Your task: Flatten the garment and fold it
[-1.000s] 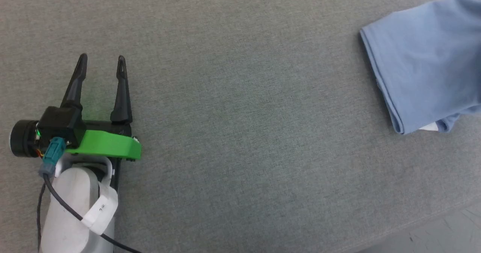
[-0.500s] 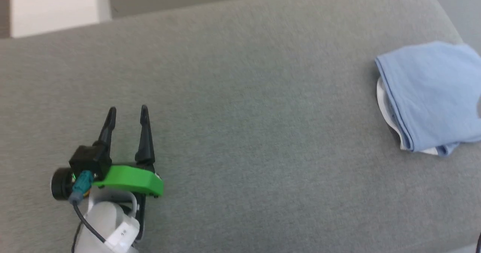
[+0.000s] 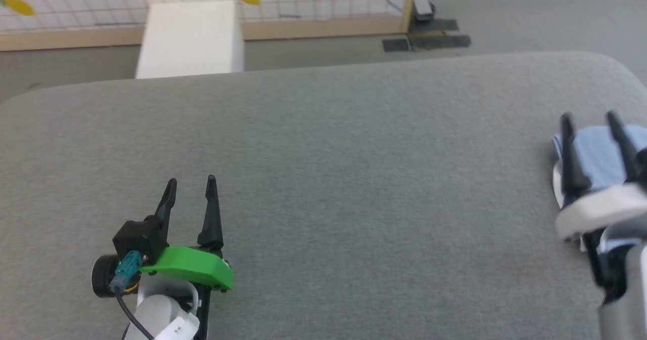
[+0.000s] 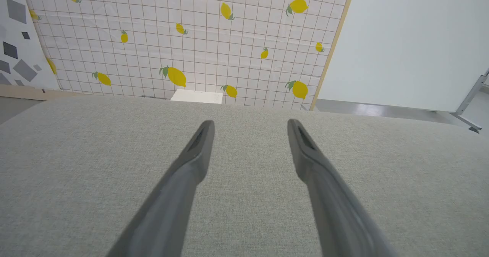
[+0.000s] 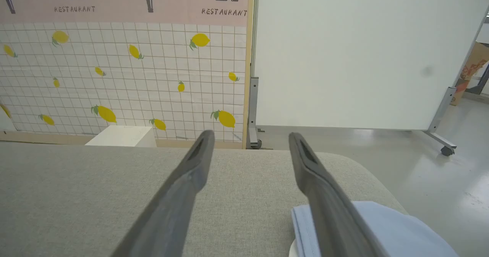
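Garment (image 3: 596,155) folded, at right edge of grey cushion (image 3: 354,128). Mostly hidden behind right gripper (image 3: 589,116), cut off by picture's right side; white strip at its left edge. Whether they touch: unclear. Right gripper's 2 fingers spread, empty. Left gripper (image 3: 191,180) spread, empty, near front-left, well apart from garment. White box (image 3: 189,39) and lemon-print wall (image 4: 191,39) beyond far edge.

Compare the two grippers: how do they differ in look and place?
The left gripper has a green mount; the right gripper a white mount. The left hangs over bare grey surface; the right over the garment. Both are open and empty.
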Robot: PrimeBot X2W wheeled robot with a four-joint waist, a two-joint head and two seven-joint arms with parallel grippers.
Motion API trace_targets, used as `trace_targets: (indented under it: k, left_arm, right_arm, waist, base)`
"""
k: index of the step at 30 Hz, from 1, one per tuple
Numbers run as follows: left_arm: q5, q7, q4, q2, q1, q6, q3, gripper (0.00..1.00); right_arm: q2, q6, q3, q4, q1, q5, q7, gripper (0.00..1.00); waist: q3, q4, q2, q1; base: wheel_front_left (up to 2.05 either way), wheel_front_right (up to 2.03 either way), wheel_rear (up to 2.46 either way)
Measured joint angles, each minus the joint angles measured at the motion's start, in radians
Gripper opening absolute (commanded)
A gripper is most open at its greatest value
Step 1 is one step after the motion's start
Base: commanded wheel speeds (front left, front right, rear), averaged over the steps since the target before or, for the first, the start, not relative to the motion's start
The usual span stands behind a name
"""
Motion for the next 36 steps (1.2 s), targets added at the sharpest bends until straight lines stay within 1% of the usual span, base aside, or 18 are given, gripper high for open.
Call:
trace_targets:
  k: [4,6,14,18,22,34,35,36]
  left_arm:
    - [0.0,-0.002,0.004,-0.002,0.013,0.0,0.001,1.0]
    - [0.0,-0.002,0.006,-0.002,0.026,0.0,0.0,1.0]
    - [0.0,-0.002,0.022,-0.006,0.062,-0.005,-0.02,1.0]
    - [0.0,-0.002,0.024,-0.007,0.076,-0.005,-0.024,1.0]
    - [-0.003,-0.002,0.026,-0.008,0.087,-0.005,-0.031,1.0]
    - [-0.009,-0.002,0.031,-0.009,0.091,-0.005,-0.036,1.0]
    - [-0.009,-0.002,0.031,-0.009,0.091,-0.005,-0.036,0.0]
    - [-0.009,-0.002,0.031,-0.009,0.091,-0.005,-0.037,0.0]
  right_arm:
    - [0.054,0.0,0.015,-0.086,0.108,-0.002,-0.027,1.0]
    - [0.069,0.0,0.031,-0.109,0.155,-0.006,-0.039,1.0]
    - [0.107,0.0,0.043,-0.144,0.29,-0.032,-0.071,1.0]
    - [0.112,0.0,0.043,-0.156,0.318,-0.037,-0.071,1.0]
    - [0.112,0.0,0.035,-0.156,0.333,-0.014,-0.071,1.0]
    - [0.112,0.0,0.038,-0.144,0.333,0.001,-0.08,1.0]
    - [0.112,0.0,0.038,-0.143,0.333,0.0,-0.079,0.0]
    - [0.112,0.0,0.037,-0.144,0.333,0.0,-0.079,0.0]
  waist:
    - [-0.036,0.034,0.0,0.0]
    - [-0.054,0.045,0.0,0.0]
    - [-0.103,0.085,0.0,0.0]
    - [-0.116,0.098,0.0,0.0]
    - [-0.12,0.106,0.0,0.0]
    - [-0.111,0.103,0.0,0.0]
    - [-0.111,0.103,0.0,0.0]
    - [-0.111,0.103,0.0,0.0]
  base:
    - [0.0,0.0,0.0]
    - [0.0,0.0,0.0]
    - [0.0,0.0,0.0]
    - [0.0,0.0,0.0]
    - [0.0,0.0,0.0]
    - [0.0,0.0,0.0]
    - [0.0,0.0,0.0]
    - [0.0,0.0,0.0]
